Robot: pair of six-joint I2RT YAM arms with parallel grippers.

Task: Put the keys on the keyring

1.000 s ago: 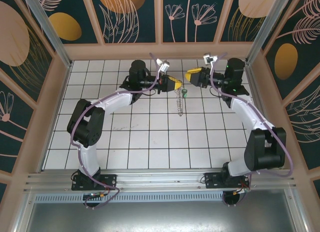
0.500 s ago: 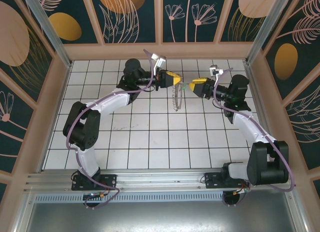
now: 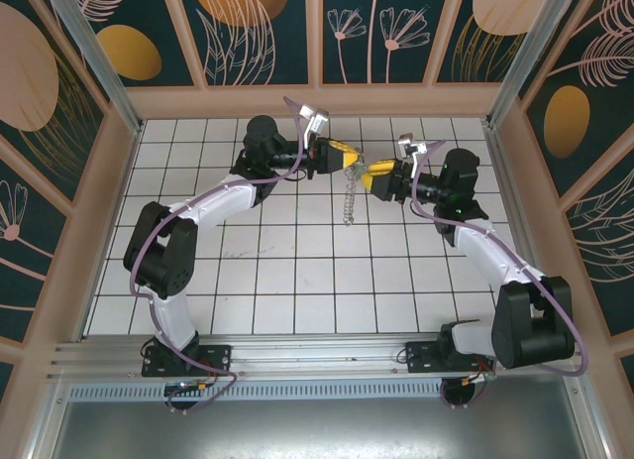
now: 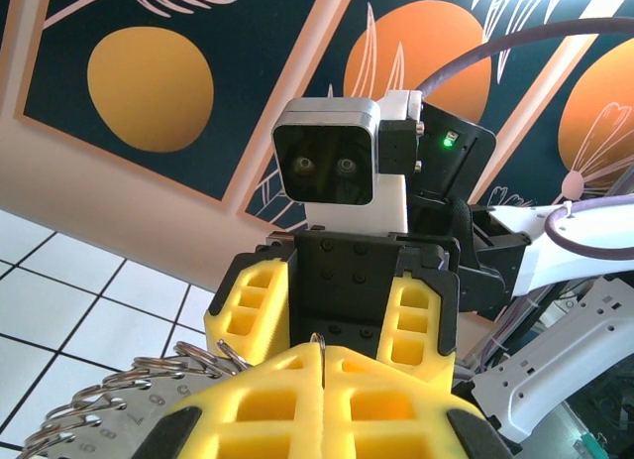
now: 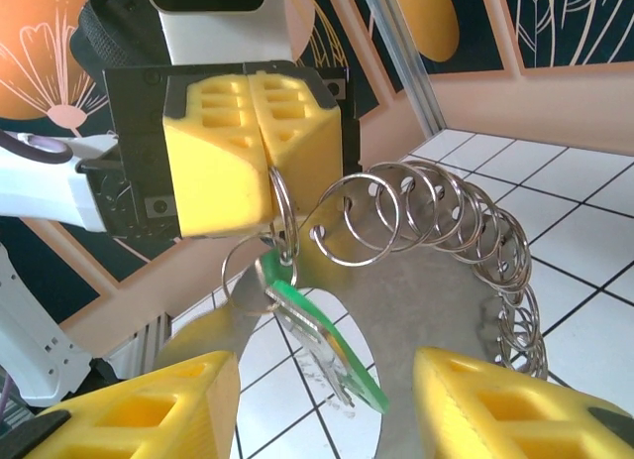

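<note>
Left pincer (image 5: 260,152) is clamped shut, its blocky yellow foam fingers pinched on a thin steel split ring of the keyring (image 5: 451,221), a curved chain of overlapping silvery loops dangling toward the white tiled floor (image 3: 297,271). Right pincer (image 3: 370,172) is held open just right of it, fingers set either side of the flat green key (image 5: 322,342). The key is hung from that ring, its long axis sloping downward into the gap. Bare tiles are seen all round.

White tiled floor (image 3: 297,281), floral wall panels (image 3: 260,28)
</note>
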